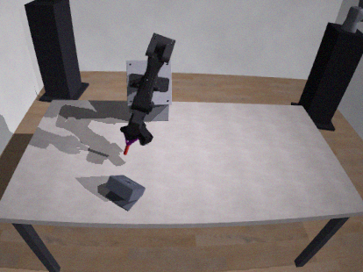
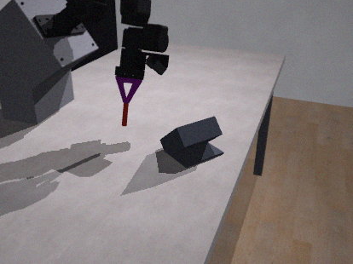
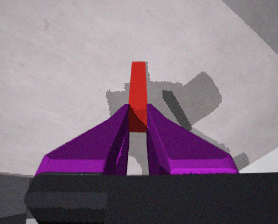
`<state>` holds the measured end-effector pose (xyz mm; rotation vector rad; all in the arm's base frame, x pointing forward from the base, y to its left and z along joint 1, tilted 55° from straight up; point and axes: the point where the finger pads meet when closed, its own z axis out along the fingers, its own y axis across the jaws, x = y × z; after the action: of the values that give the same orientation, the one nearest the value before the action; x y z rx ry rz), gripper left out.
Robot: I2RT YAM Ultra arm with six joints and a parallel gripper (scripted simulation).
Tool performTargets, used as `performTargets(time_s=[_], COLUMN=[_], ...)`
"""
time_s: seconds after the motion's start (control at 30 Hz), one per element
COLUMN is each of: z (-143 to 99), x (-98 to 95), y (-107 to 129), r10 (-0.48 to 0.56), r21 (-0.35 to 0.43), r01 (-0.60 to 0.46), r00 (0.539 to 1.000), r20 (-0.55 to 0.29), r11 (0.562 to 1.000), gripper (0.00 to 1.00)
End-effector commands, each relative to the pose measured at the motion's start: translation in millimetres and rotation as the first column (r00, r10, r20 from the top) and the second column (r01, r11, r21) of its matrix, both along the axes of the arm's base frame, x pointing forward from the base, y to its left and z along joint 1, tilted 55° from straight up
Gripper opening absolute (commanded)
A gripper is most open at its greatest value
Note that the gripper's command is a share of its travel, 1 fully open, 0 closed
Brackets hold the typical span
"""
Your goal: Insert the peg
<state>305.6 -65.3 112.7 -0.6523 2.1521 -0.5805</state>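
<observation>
Carry step: the gripper grasps the red peg above the bench and must next travel toward the front-left corner, tilting the peg to the hole in the sloped panel.

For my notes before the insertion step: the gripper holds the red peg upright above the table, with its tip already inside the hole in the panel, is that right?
Not quite. The gripper does hold the red peg upright above the table, but its tip is not in the hole. The exterior view shows the peg hanging in the air, well apart from the panel.
</observation>
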Motion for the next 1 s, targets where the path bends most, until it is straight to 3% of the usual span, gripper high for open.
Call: performTargets(time_s=[0.0,0.27,0.3,0.37,0.83,0.87,0.97], z=[62.3,66.4,77.3,68.6,77.4,88.3,80.3], x=[27.5,27.4,30.4,27.2,25.4,27.8,24.4], y=[13.3,18.0,18.5,20.4,29.6,30.4,32.7], r10=[0.075,0.083,0.085,0.087,0.1,0.101,0.104], r21=[-0.059,-0.096,-0.106,-0.114,-0.18,-0.186,-0.199], r01=[-0.063,-0.061,-0.058,-0.059,-0.047,-0.041,-0.041], r00=[0.971,0.965,0.959,0.962,0.949,0.941,0.944], r20=[0.228,0.248,0.271,0.258,0.3,0.323,0.314], r11=[0.996,0.993,0.993,0.992,0.983,0.982,0.979], gripper=[0.0,0.0,0.0,0.0,0.0,0.0,0.0])
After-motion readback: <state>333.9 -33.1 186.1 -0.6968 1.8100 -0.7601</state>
